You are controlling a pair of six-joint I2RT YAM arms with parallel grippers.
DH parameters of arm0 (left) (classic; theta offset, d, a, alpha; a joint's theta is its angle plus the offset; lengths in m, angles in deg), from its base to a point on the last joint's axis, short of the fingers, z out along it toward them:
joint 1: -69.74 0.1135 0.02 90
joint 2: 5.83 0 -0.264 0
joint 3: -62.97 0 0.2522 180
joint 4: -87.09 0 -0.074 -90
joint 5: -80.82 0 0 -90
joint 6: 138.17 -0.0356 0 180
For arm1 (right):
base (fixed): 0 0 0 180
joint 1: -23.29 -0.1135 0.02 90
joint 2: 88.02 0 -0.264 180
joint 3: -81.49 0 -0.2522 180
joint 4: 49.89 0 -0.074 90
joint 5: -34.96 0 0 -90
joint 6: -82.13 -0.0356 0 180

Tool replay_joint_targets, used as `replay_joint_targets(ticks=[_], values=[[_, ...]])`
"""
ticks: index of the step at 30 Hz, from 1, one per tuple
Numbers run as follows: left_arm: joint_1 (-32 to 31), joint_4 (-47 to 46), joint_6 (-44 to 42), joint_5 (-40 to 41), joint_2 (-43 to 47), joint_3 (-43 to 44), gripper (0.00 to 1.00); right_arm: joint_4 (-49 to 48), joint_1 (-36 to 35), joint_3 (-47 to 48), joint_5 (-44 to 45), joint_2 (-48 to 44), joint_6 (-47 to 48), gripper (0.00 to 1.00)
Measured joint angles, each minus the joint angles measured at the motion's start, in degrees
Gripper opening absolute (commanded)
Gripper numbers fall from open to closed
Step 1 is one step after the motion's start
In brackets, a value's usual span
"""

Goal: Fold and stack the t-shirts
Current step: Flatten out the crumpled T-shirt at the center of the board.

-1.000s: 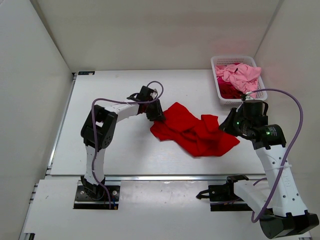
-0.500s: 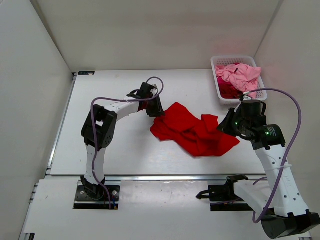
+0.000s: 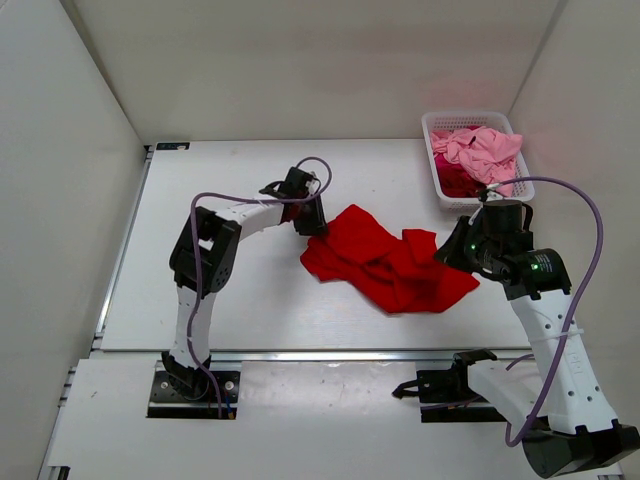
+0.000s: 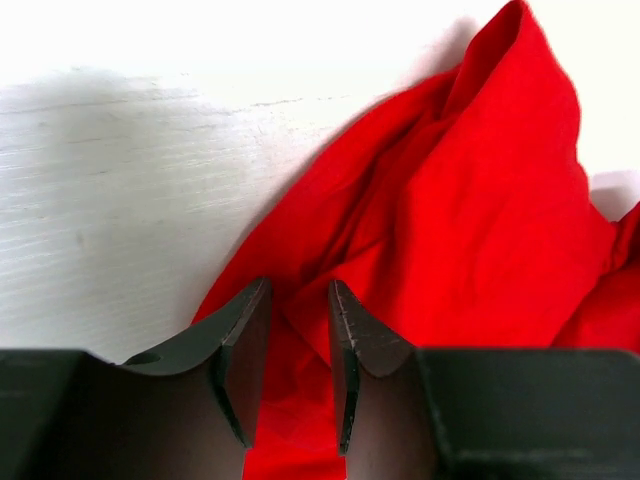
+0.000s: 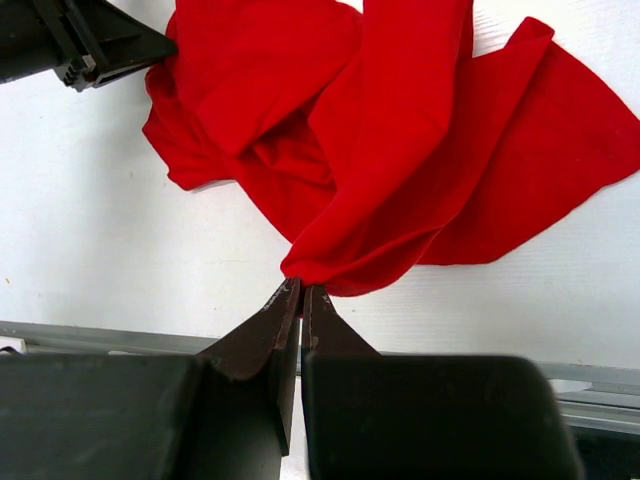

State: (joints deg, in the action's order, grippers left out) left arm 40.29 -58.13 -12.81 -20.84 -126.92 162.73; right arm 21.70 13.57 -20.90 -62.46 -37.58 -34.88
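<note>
- Two hands, both on the one bright red t-shirt (image 3: 385, 262) that's lying crumpled around the middle of the desk (image 3: 250, 300), a bit toward the right.
- Left hand (image 3: 308, 222) is down at the shirt's upper-left edge. In its wrist view (image 4: 298, 292) the jaws are only partway apart, with red cloth (image 4: 470, 230) showing in the gap. I honestly can't tell if it's pinching anything or just straddling the edge.
- Right hand (image 3: 447, 250) is at the shirt's right side. In its own view (image 5: 300, 292) the tips are squeezed together on a bunched fold of the red fabric (image 5: 400, 130), which fans out from the pinch across the desk.
- White lattice basket (image 3: 437, 170) sits at the far right corner of the desk, well apart from the red shirt.
- A pink t-shirt (image 3: 482, 148) is heaped on top in the basket, with some darker red cloth (image 3: 460, 183) under it at the near end.
</note>
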Motion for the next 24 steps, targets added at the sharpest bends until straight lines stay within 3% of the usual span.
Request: replay_joint_targets(ticks=[24], values=[[-0.63,-4.61,2.03,-3.45,0.81,-4.79,0.37,-0.46,0.74,-0.02,-0.59,0.0,0.04,0.0]])
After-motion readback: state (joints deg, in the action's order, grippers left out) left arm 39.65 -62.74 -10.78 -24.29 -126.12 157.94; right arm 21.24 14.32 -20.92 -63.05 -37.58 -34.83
